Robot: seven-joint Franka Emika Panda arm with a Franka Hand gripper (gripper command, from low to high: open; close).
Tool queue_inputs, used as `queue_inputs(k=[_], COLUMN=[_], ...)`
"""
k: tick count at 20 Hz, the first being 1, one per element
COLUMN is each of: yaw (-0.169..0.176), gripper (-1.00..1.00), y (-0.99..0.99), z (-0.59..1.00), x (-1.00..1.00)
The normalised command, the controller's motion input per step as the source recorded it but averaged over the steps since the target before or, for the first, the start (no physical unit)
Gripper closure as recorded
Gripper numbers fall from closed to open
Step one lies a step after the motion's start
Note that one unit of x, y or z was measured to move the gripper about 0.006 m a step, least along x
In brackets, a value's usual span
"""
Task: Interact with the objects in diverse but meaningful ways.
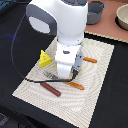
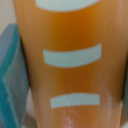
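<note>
Your arm [image 1: 62, 30] is hanging low over the mat [image 1: 95, 85], hiding the gripper [image 1: 67, 76]; the bun [image 2: 70, 65] is filling the wrist view, probably pinched against the teal pad [image 2: 11, 80], though you can't confirm. Lifting fast would risk a slip onto the fork [image 1: 76, 85].

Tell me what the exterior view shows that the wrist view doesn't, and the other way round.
Only the exterior view shows the cheese wedge, the sausage, two orange utensil handles, the striped mat and the grey pot; the arm hides the pincer itself. Only the wrist view shows the orange-brown bun close up, filling the frame, with white stripes and a teal pincer finger beside it. Shared: nothing clearly; the bun is hidden in the exterior view.
</note>
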Motion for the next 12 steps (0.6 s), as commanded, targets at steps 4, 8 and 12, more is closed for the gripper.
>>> queue_inputs(k=[4,8,12], yaw=[0.051,0.067,0.088], gripper=[1.00,1.00,1.00], y=[0.18,0.19,0.08], z=[1.00,0.93,0.69], x=[-0.08,-0.03,-0.19])
